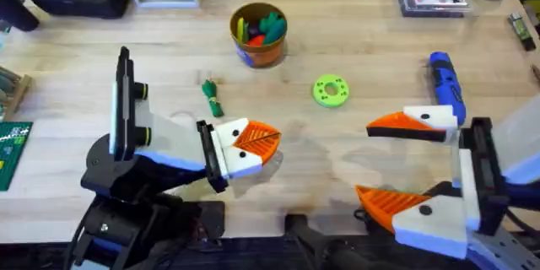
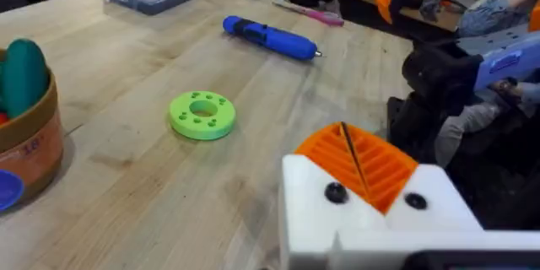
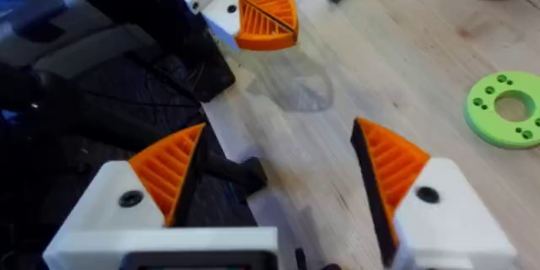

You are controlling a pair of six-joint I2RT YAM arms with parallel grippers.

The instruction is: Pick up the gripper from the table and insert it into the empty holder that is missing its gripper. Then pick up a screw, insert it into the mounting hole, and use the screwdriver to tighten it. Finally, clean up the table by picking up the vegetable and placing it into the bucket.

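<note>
No loose orange finger on the table from where I stand. Both claws carry a full pair of orange pads on their white mounts, and the screwdriver [image 1: 447, 89] lies idle far right, bit twd the arms' bases, so I'd judge the tidy-up is the step in hand. The vegetable [image 1: 211, 99] lies flat on the wood just past the left gripper [image 1: 257, 137], betw. it and the bucket [image 1: 259, 34]. Its long axis runs roughly away from the bases, tilted a bit. The brighter end seems to point twd the far edge and the darker end back twd the arm, tho it's small and I wouldn't swear to it. The left gripper's pads are pressed together w/ nothing betw. them. The right gripper [image 1: 384, 162] is spread wide and empty, well off to the right. The left is nearer, so it's prob. the one to use: open up first, come down from above, and set the pads either side of the slim body, crosswise to its length and about mid-body, so it won't swivel. Then lift well clear of the yellow rim and let go over the opening. The bucket already holds toy bits, so don't push down into it. The green disc [image 1: 330, 90] sits apart to the right and isn't in the way.
</note>
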